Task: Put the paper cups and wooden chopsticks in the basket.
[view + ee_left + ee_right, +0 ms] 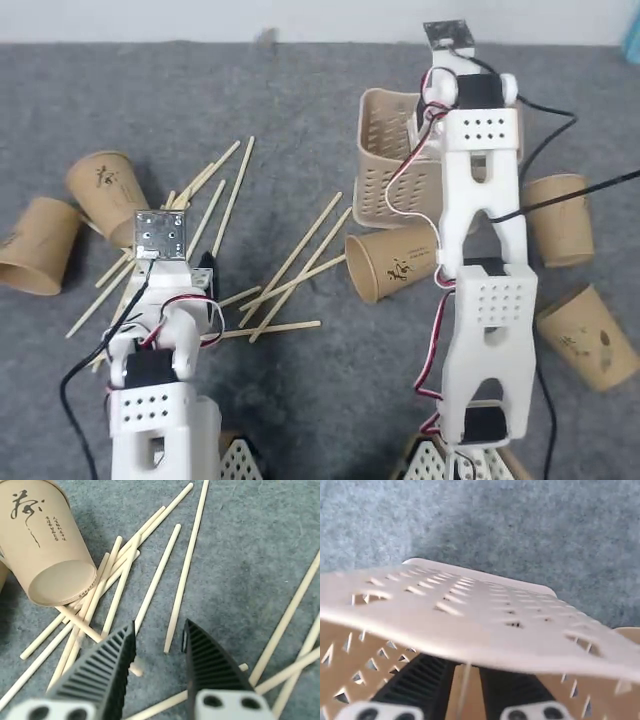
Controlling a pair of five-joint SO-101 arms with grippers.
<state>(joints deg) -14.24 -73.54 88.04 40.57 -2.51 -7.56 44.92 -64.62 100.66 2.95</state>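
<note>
High view, chopsticks (290, 262): loose wooden sticks lie fanned on the grey carpet (300, 400) from 9 o'clock to the centre. Most have their long axis running from 7 o'clock to 1 o'clock.
High view, centre cup (392, 263): a paper cup on its side, mouth toward 9 o'clock, close to the stick ends. Its base is beside the right arm (485, 300).
High view, side cups: two lie at 9 o'clock (40, 245), and two more at 3 to 4 o'clock (590, 335).
High view, basket (385, 150): beige and perforated, at 1 o'clock. The right arm reaches over it, and its contents cannot be told.
High view, left arm (160, 400): at 7 o'clock, above the near stick ends.
Left wrist view, left gripper (157, 630): jaws apart and holding nothing. One stick's end lies between the tips.
Left wrist view, tipped cup (47, 545): lies on the sticks with its base facing the camera.
Right wrist view, right gripper (467, 667): sits against the basket's perforated wall, with a thin pale stick showing at it. Whether it grips cannot be told.
</note>
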